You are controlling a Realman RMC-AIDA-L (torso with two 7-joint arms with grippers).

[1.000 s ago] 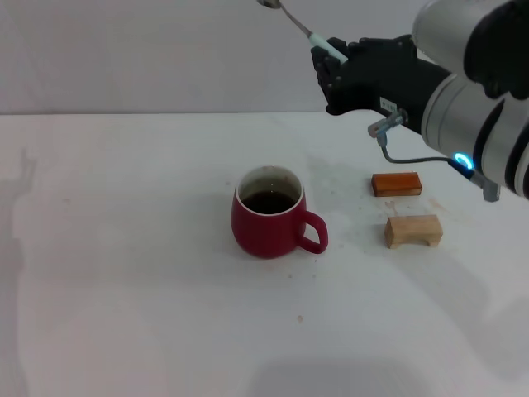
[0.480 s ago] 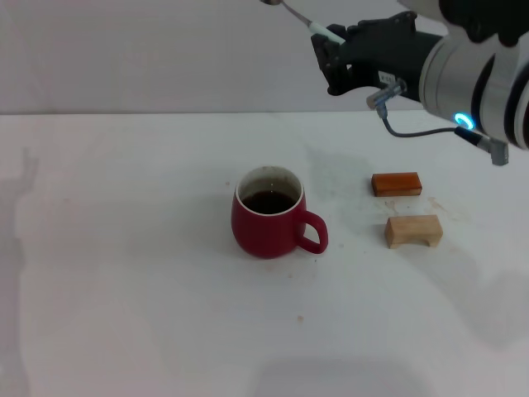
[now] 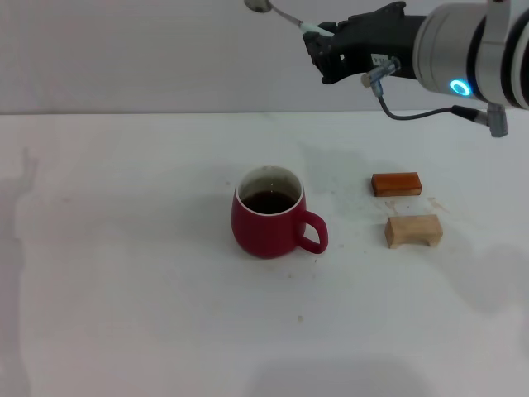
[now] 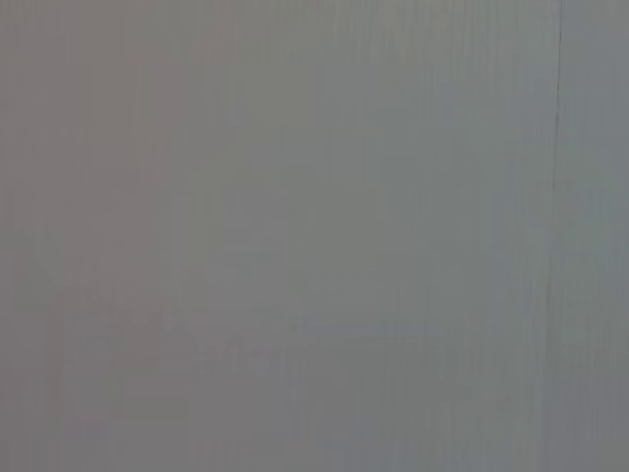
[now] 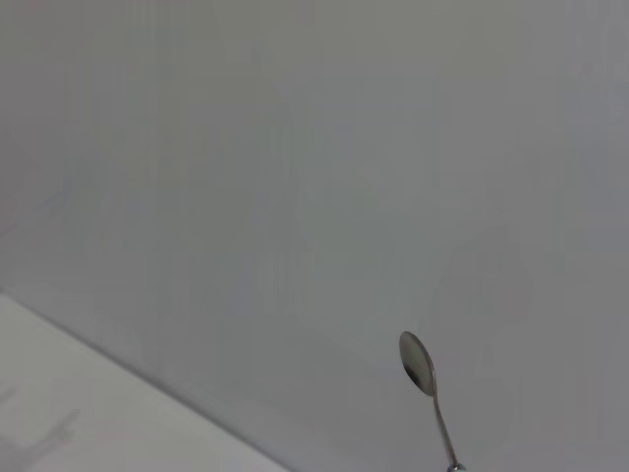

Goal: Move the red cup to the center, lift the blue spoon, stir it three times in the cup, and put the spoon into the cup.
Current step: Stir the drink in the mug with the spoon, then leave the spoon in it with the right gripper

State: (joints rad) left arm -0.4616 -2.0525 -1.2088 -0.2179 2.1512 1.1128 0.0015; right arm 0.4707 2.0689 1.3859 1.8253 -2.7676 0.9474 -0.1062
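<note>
The red cup (image 3: pixel 269 213) stands near the middle of the white table (image 3: pixel 124 273), dark liquid inside, handle pointing right. High above it and toward the back, my right gripper (image 3: pixel 321 43) is shut on the pale handle of the blue spoon (image 3: pixel 281 15). The spoon's silver bowl sticks out to the left, well above the cup. In the right wrist view the blue spoon (image 5: pixel 425 388) shows its metal bowl and neck against the grey wall. The left gripper is out of view; its wrist camera sees only a grey wall.
An orange-brown block (image 3: pixel 396 184) and a tan wooden block (image 3: pixel 412 231) lie to the right of the cup. A grey wall rises behind the table.
My right gripper has shifted slightly left with the spoon, tilting it flatter, so the spoon bowl now sits farther left. The cup and blocks have not moved.
</note>
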